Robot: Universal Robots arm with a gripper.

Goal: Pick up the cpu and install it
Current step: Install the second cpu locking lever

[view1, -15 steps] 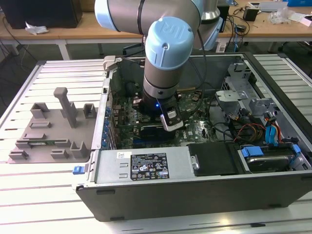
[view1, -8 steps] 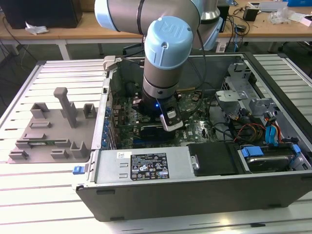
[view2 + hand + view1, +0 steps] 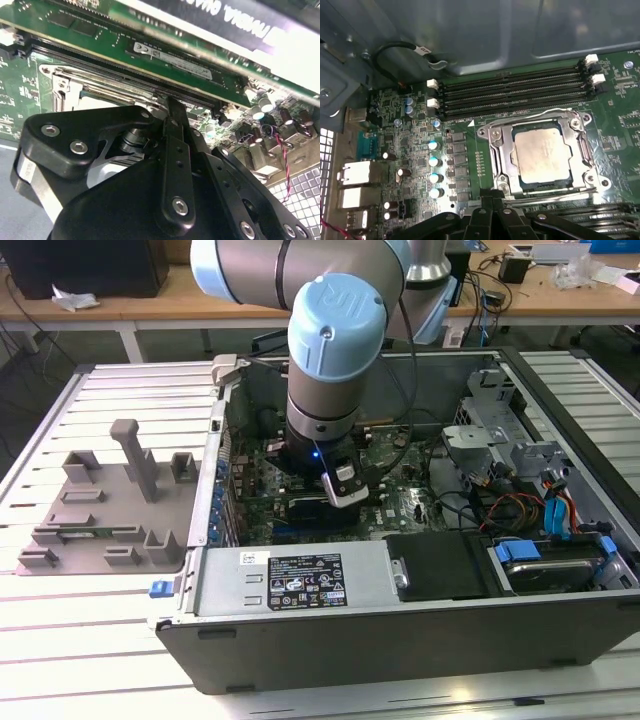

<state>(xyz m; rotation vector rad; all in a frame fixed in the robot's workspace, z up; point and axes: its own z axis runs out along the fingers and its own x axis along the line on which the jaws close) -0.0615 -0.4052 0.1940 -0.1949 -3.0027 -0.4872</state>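
In the first wrist view the cpu (image 3: 542, 155), a flat silvery square, lies inside the metal socket frame (image 3: 495, 147) on the green motherboard (image 3: 405, 145). The frame's load plate is closed down around it. My gripper (image 3: 492, 220) shows as black linkages just beside the socket's near edge, apart from the cpu. In the exterior view the gripper (image 3: 320, 495) reaches down into the open computer case (image 3: 400, 640), over the board's middle. In the second wrist view the gripper's black body (image 3: 170, 165) hides most of the socket below it.
Several black memory slots (image 3: 515, 92) run beside the socket. A row of capacitors (image 3: 435, 167) stands on its other side. A grey plastic tray (image 3: 110, 500) with upright posts sits at the exterior view's left. The power supply (image 3: 290, 580) and drive cables (image 3: 520, 505) crowd the case.
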